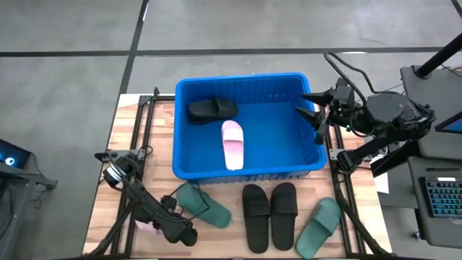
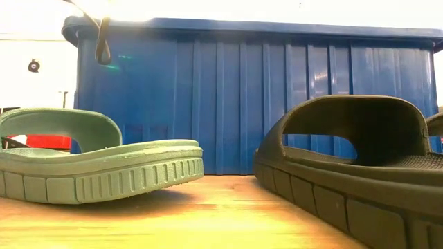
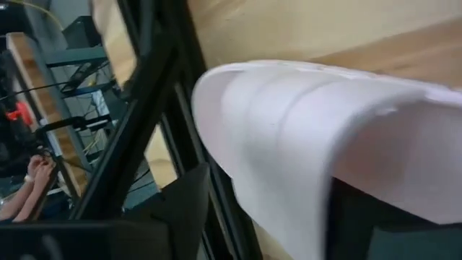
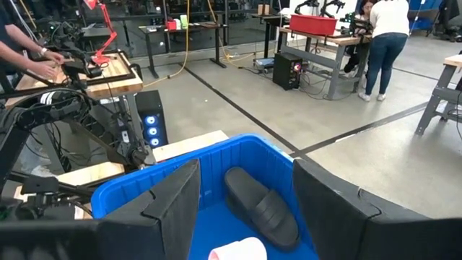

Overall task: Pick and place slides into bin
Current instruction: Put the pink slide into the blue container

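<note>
A pale pink slide (image 3: 303,137) lies at the table's near left corner, mostly hidden under my left arm in the high view (image 1: 144,225). My left gripper (image 1: 156,228) is down on it, its fingers on either side of the strap. The blue bin (image 1: 303,165) holds a black slide (image 1: 212,109) and a second pink slide (image 1: 232,144). A green slide (image 1: 206,205), two black slides (image 1: 255,216) (image 1: 284,212) and another green slide (image 1: 318,227) rest flat on the table in front of the bin. My right gripper (image 1: 315,110) hangs open over the bin's right rim. My left gripper has the pink slide's wide strap (image 3: 289,166) between its two fingers. One finger (image 3: 390,224) lies under the strap's arch and the other finger (image 3: 184,206) stands outside against its edge. The fingers slant down from above. The slide seems to lie on the table.
The table's dark frame bars (image 3: 151,108) run close beside the pink slide. In the low view a green slide (image 2: 97,166) and a black slide (image 2: 360,166) stand before the bin's wall (image 2: 256,97). People work at benches beyond the table (image 4: 386,43).
</note>
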Robot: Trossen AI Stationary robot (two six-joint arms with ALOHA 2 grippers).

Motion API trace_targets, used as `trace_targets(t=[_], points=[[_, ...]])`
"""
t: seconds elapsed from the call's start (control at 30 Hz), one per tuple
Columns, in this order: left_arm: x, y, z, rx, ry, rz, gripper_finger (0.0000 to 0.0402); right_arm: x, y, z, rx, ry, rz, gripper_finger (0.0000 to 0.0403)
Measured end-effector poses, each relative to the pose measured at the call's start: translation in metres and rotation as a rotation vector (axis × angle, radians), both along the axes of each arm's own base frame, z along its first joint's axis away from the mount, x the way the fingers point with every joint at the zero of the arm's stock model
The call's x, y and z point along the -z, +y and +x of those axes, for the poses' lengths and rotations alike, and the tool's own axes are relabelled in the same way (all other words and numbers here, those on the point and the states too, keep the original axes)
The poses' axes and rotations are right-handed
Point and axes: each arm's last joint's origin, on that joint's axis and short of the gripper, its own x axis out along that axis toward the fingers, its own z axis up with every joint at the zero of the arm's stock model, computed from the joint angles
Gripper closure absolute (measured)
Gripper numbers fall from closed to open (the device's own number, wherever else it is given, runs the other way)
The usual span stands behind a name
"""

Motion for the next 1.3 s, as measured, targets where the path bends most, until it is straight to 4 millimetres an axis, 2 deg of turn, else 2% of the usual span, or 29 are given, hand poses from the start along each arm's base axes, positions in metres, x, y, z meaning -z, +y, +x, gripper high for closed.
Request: trace_targets(t=[0.2, 0.43, 0.67, 0.87, 1.0, 1.17, 1.3], points=[[0.004, -0.003, 0.003, 0.023, -0.052, -0.048, 0.0283, 0.0, 0.0, 0.0, 0.0, 0.001, -0.002, 0.0193], [0.004, -0.004, 0.003, 0.047, -0.06, -0.059, 0.0389, 0.0, 0.0, 0.0, 0.0, 0.002, -0.002, 0.0193], [-0.01, -0.004, 0.004, 0.144, -0.135, -0.117, 0.0399, 0.0, 0.0, 0.0, 0.0, 0.002, -0.002, 0.0193], [-0.042, 0.002, -0.001, 0.19, -0.264, -0.185, 0.04, 0.0, 0.0, 0.0, -0.003, 0.008, -0.016, 0.0193], [-0.07, 0.008, -0.003, 0.258, -0.464, -0.227, 0.0401, 0.0, 0.0, 0.0, -0.003, 0.008, -0.016, 0.0193], [-0.117, 0.008, 0.012, 0.478, -1.035, -0.319, 0.0401, 0.0, 0.0, 0.0, -0.003, 0.007, -0.016, 0.0193], [-0.152, 0.015, 0.022, 0.577, -1.393, -0.232, 0.0401, 0.0, 0.0, 0.0, -0.003, 0.005, -0.015, 0.0193]])
